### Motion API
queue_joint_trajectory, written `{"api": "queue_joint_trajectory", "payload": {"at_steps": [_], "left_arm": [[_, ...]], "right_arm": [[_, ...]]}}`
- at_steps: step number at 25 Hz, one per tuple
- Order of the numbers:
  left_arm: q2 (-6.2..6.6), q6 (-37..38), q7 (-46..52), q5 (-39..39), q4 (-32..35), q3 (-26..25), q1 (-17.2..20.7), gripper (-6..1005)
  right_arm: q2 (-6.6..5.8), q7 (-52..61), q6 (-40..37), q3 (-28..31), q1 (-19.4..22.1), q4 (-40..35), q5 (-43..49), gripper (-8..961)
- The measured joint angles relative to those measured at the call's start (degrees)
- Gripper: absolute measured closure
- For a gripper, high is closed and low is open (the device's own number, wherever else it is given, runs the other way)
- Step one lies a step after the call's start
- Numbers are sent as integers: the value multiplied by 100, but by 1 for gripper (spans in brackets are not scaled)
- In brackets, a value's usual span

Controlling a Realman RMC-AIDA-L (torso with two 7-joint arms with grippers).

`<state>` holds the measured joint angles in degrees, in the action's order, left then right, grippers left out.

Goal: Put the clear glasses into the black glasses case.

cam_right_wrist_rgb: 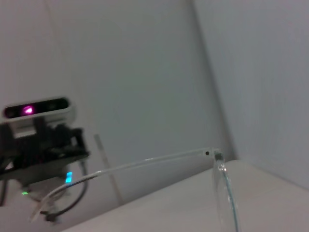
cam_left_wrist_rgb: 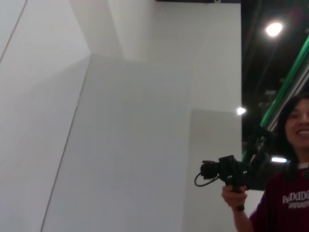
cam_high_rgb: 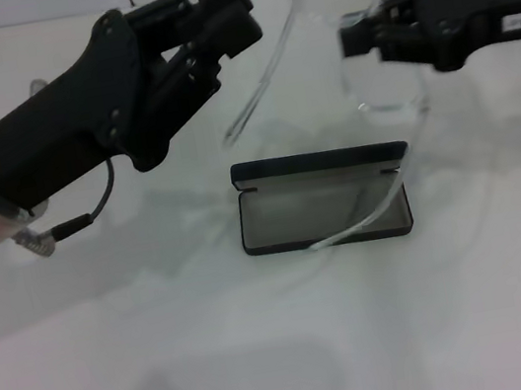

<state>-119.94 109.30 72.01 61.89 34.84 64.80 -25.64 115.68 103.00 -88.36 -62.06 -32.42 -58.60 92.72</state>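
Note:
The black glasses case [cam_high_rgb: 285, 219] lies open on the white table in the head view, grey lining up and its lid [cam_high_rgb: 318, 162] standing at the back. The clear glasses [cam_high_rgb: 386, 94] hang above it, held at the front by my right gripper [cam_high_rgb: 352, 36], which is shut on them. One clear arm [cam_high_rgb: 369, 217] curves down over the right part of the case; the other [cam_high_rgb: 258, 90] trails toward the left. The right wrist view shows a clear arm and hinge [cam_right_wrist_rgb: 159, 158]. My left gripper [cam_high_rgb: 236, 17] hovers high on the left, closing, just beside the glasses and apart from them.
The white table [cam_high_rgb: 287, 351] stretches bare in front of the case. A white wall and a person holding a camera [cam_left_wrist_rgb: 289, 193] fill the left wrist view. My left wrist camera [cam_right_wrist_rgb: 38, 108] shows in the right wrist view.

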Motion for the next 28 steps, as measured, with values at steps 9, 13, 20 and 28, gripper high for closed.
{"api": "queue_joint_trajectory", "payload": {"at_steps": [9,13,20,28], "left_arm": [[17,-20,69,-92,-48,265,-180,826],[14,-30,128,-119,-255,268,-309,932],[6,-569,161,-87,-349,279,-303,932],[8,-631,113,24,-494,332,-347,932]], "right_arm": [[11,-392,-403,-257,-263,387,-63,834],[13,-393,-424,-261,-254,386,-110,835],[9,-412,-487,-255,-235,417,-245,835],[15,-411,-500,-259,-260,420,-364,835]]}}
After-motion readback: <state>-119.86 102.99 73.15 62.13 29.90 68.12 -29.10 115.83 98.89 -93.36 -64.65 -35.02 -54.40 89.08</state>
